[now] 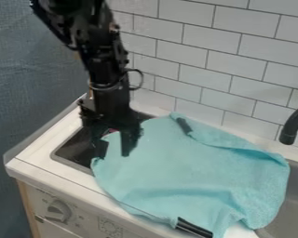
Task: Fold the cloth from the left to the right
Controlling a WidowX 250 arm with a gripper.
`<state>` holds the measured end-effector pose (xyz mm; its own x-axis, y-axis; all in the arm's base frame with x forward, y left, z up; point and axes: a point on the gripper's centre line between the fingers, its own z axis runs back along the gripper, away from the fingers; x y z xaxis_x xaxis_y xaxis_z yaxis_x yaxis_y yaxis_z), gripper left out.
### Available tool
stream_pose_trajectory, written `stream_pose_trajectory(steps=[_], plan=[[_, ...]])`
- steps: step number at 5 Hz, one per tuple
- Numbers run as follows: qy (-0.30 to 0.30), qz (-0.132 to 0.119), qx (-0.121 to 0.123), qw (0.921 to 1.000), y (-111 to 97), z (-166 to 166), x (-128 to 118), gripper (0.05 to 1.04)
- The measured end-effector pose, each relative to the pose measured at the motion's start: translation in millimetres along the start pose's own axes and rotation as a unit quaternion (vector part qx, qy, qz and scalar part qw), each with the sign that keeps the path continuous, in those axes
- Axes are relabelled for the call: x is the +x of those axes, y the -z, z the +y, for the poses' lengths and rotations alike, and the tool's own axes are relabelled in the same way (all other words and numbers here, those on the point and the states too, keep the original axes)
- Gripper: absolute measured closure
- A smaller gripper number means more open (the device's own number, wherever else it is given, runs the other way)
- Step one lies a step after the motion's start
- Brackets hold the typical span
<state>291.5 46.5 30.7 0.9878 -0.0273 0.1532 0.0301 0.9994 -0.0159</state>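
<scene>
White tiles [195, 42] are on the wall at the far side of the white worktop [36, 158]. The blue cloth [182, 162] lies spread out from the dark stove top [71, 149] on the left to the sink [291, 204] on the right. The black tool [114, 148] is open at the cloth's left edge. This looks like the grabbing step. Next, it should pinch that edge, lift it and bring it over to the right.

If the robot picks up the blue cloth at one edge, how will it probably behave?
The cloth will probably hang floppy, since it already lies in soft folds and droops over the counter's front edge. It looks light for its spread, being thin fabric, and its rumpled right side may bunch.
</scene>
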Motion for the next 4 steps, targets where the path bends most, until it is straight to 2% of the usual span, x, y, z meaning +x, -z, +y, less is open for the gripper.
stream_pose_trajectory(steps=[1, 3, 4], plan=[[-0.017, 0.008, 0.007, 0.9998, 15, 13, 7, 0.084], [-0.063, 0.02, -0.001, 0.9978, 50, 28, 14, 0.084], [-0.08, 0.014, 0.014, 0.9966, 49, 34, 21, 0.084]])
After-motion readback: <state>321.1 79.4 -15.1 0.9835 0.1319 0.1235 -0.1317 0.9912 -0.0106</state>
